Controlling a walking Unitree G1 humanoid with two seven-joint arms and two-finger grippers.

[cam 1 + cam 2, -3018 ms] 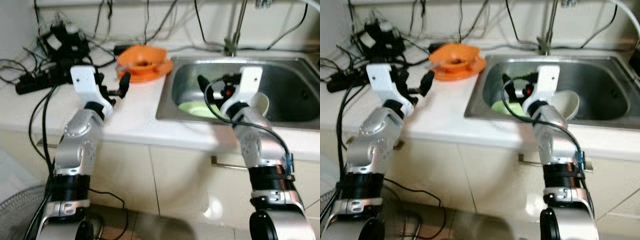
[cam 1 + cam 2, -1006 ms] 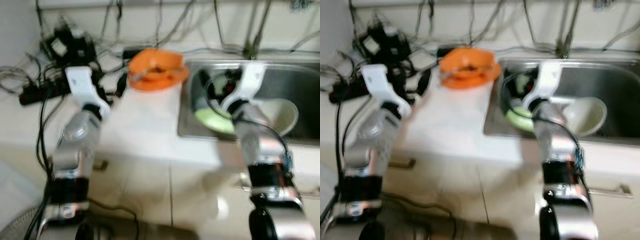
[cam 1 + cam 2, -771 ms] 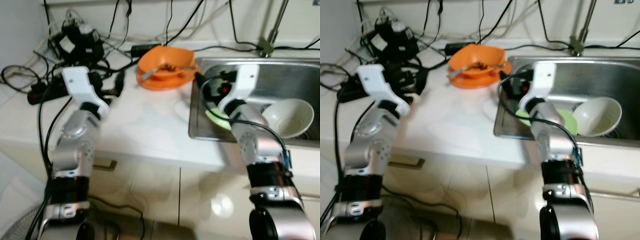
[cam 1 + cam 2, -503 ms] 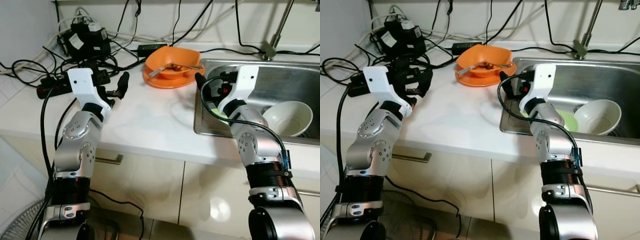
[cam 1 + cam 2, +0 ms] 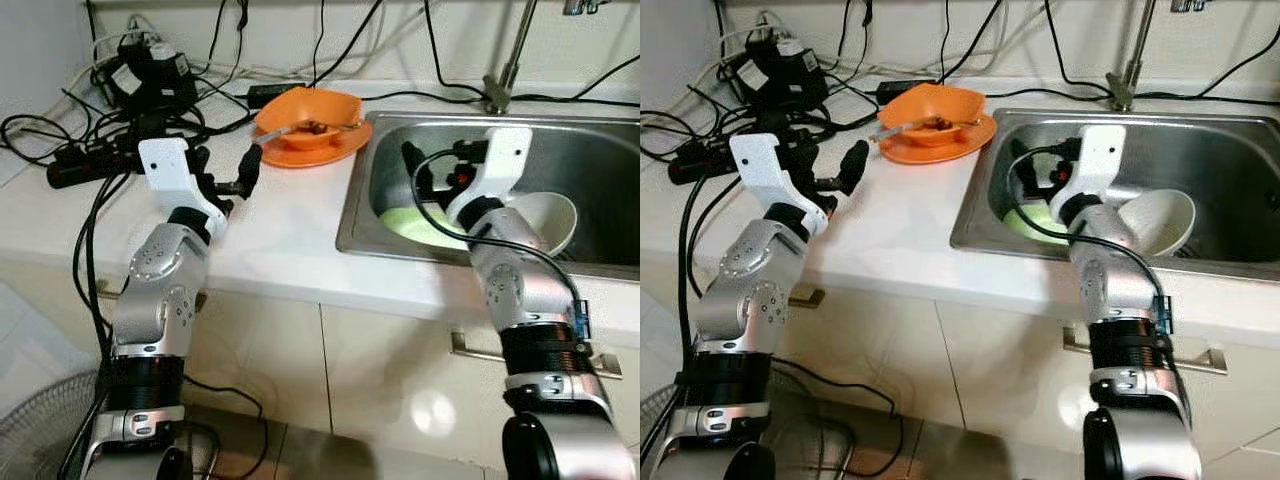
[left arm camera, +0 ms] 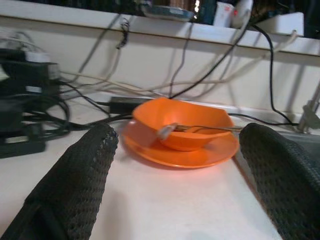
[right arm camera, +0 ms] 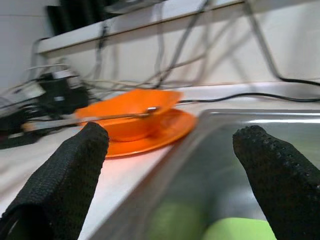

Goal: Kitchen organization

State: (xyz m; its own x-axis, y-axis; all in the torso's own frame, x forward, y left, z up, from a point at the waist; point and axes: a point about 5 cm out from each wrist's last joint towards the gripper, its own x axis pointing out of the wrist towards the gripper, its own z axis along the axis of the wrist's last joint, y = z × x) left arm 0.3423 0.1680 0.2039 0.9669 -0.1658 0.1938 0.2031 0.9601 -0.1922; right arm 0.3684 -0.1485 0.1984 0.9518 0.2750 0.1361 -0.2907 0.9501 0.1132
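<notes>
An orange bowl [image 5: 308, 108] with a metal spoon [image 6: 172, 130] in it rests on an orange plate [image 5: 335, 146] at the back of the white counter, just left of the steel sink [image 5: 600, 150]. A green plate [image 5: 412, 226] and a white bowl [image 5: 552, 216] lie in the sink. My left gripper [image 5: 226, 172] is raised over the counter short of the orange bowl, open and holding nothing. Over the sink's left part, above the green plate, my right gripper [image 5: 436, 170] is also open and holds nothing.
A tangle of black cables and power bricks [image 5: 140, 80] crowds the counter's back left. The tap [image 5: 505, 70] rises behind the sink. Cabinet fronts with a handle [image 5: 520, 350] lie below the counter edge. A fan [image 5: 35, 440] stands on the floor at lower left.
The whole view has swung sideways and back as the camera moved. Both arms hold the same raised pose with their fingers apart; the dishes have not moved.
</notes>
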